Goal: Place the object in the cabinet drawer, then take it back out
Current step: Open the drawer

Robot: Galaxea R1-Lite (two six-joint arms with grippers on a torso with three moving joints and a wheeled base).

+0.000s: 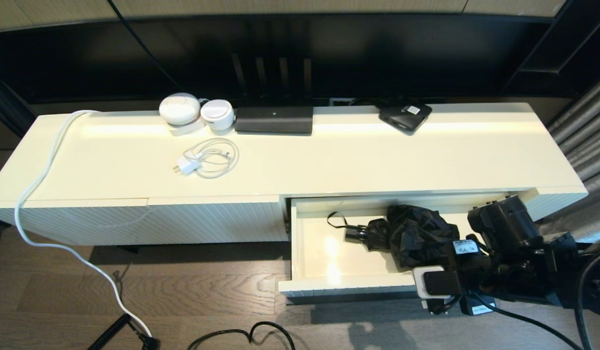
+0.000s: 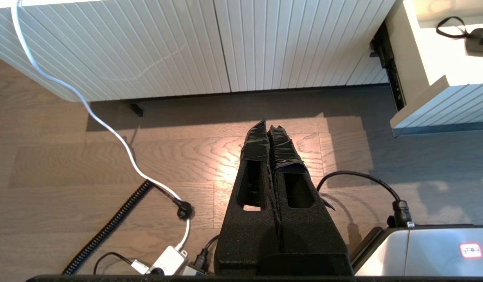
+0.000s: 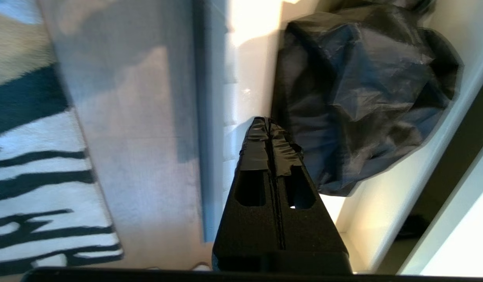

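The umbrella (image 1: 407,236) lies in the open drawer (image 1: 300,243), its bunched canopy toward the right end and its handle and wrist loop (image 1: 335,219) stretched toward the left end, so the putting-in half of the task looks done and taking it back out is the step in hand. The right gripper (image 3: 269,125) hangs above the drawer's front right part with its fingers pressed together and nothing between them; in the right wrist view the tips sit just beside the canopy's edge, near the front wall. The left gripper (image 2: 268,131) is parked high over the floor in front of the cabinet, also closed and empty. To do the pickup well, the right gripper would first need to spread its fingers, then come down over a firm part of the umbrella. The loose fabric is likely to slip or pull free in folds, so the shaft near the handle looks a safer hold than the canopy alone. The lift should go straight up, clear of the front wall, so the loop and fabric do not snag.
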